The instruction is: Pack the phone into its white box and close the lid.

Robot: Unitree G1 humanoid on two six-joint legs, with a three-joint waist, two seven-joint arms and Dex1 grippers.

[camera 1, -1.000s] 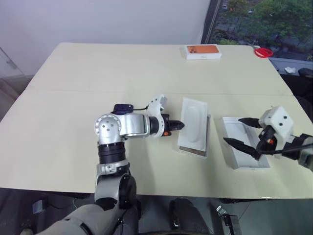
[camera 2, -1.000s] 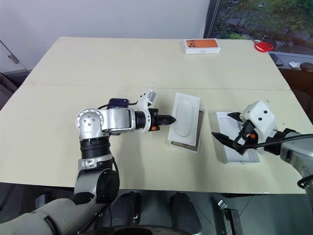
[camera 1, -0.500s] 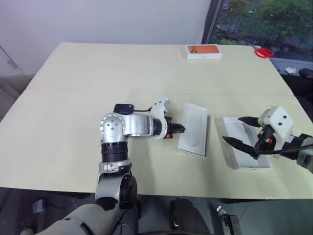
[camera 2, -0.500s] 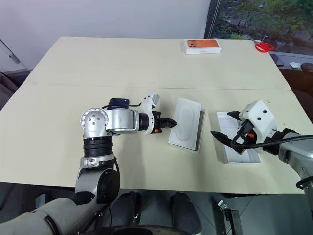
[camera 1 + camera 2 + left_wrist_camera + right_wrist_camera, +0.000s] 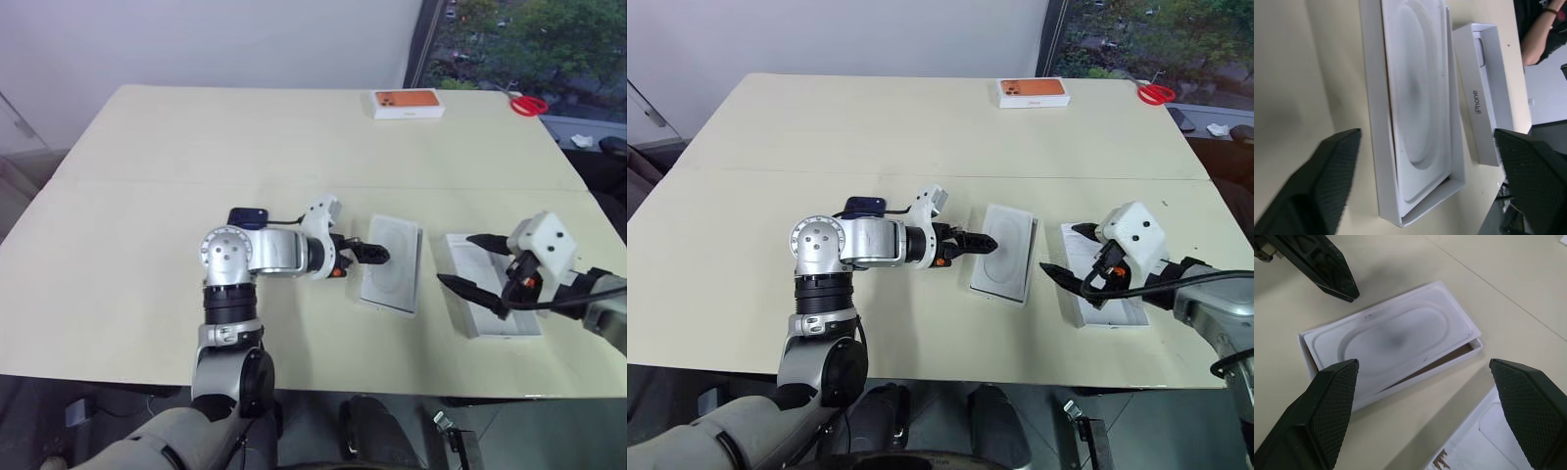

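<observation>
The white box [image 5: 367, 294] is a shallow tray at the table's middle. A thin white insert [image 5: 392, 262] with an oval recess lies in it, slightly skewed, with a dark gap under one end [image 5: 1449, 357]. The phone is partly hidden behind my left arm. My left gripper [image 5: 988, 241] is open at the tray's left edge, touching nothing; its fingers [image 5: 1327, 161] stand wide apart on either side of the tray. The lid [image 5: 490, 294], a deeper white shell marked "iPhone" [image 5: 1476, 103], lies open side up to the right. My right gripper [image 5: 456, 259] hovers open between the tray and the lid.
An orange-topped box [image 5: 407, 103] and red scissors [image 5: 529, 103] lie at the table's far right edge. A person's arm [image 5: 1542, 29] shows beyond the lid. The near table edge runs just below both boxes.
My left gripper has opened and let go of the insert. The insert, propped up before, now lies lower in the tray. The right gripper has hardly moved.
</observation>
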